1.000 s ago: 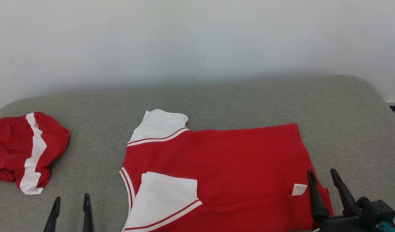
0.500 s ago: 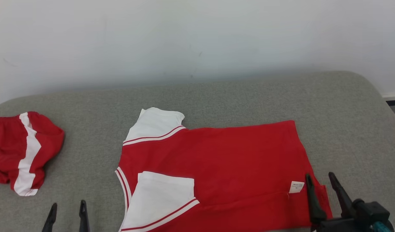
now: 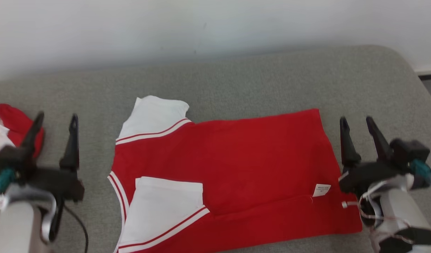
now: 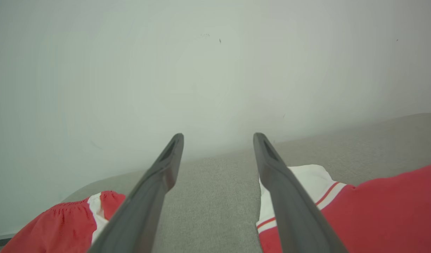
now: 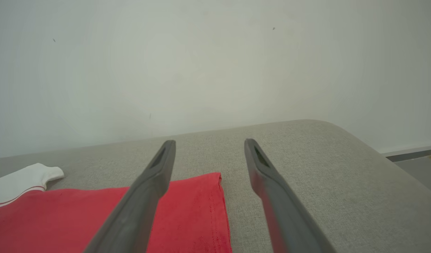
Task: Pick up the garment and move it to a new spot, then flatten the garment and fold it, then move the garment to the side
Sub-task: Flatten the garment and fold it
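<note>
Our left fingers [image 3: 71, 140] stand apart and empty over the grey worktop [image 3: 271, 80], between a bunched red-and-white garment [image 3: 11, 123] at the left edge and the red shirt [image 3: 243, 158]. Our right fingers [image 3: 346, 144], also apart and empty, hover just beside the shirt's hem. The shirt lies spread between both, its white sleeves toward the left fingers. Open worktop runs behind it to the wall [image 3: 215, 28], and the right corner curves away.
</note>
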Controlling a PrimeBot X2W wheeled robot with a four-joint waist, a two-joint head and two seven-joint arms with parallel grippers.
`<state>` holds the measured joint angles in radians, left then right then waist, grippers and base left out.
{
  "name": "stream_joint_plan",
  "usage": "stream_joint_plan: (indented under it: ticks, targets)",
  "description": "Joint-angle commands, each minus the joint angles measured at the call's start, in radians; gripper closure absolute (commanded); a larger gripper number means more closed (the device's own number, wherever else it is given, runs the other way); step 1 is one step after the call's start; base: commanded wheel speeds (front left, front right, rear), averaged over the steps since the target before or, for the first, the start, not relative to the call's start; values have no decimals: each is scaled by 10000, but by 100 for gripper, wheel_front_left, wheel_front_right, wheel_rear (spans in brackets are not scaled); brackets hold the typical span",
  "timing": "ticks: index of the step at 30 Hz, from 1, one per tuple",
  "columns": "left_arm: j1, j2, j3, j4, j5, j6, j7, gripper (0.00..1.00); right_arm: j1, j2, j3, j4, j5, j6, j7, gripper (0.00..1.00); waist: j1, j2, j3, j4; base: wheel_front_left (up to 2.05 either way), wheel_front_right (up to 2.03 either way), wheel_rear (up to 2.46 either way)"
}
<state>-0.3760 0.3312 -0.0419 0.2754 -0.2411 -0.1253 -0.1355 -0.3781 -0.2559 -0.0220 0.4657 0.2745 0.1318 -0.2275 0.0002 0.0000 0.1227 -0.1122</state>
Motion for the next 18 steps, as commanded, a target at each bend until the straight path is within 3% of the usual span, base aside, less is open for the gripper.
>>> stream_joint_plan:
  ticks: [1, 8, 18]
  targets:
    - [-444, 75, -80, 111, -167, -52, 52, 0, -305, -28, 45, 169, 100, -24, 17, 0, -2, 0, 742, -291, 0, 0, 0]
    - [-3014, 766, -1438, 1430, -1287, -41, 1219, 0, -2513, 70, 552, 1606, -161, -24, 555, 0, -2, 0, 1892, -712, 0, 0, 0]
    - [-5762, 1274, -3335, 3614, -2762, -44, 2549, 0, -4786, -46, 1706, 3528, -10, -24, 1273, 0, -2, 0, 2872, -1250, 0, 0, 0]
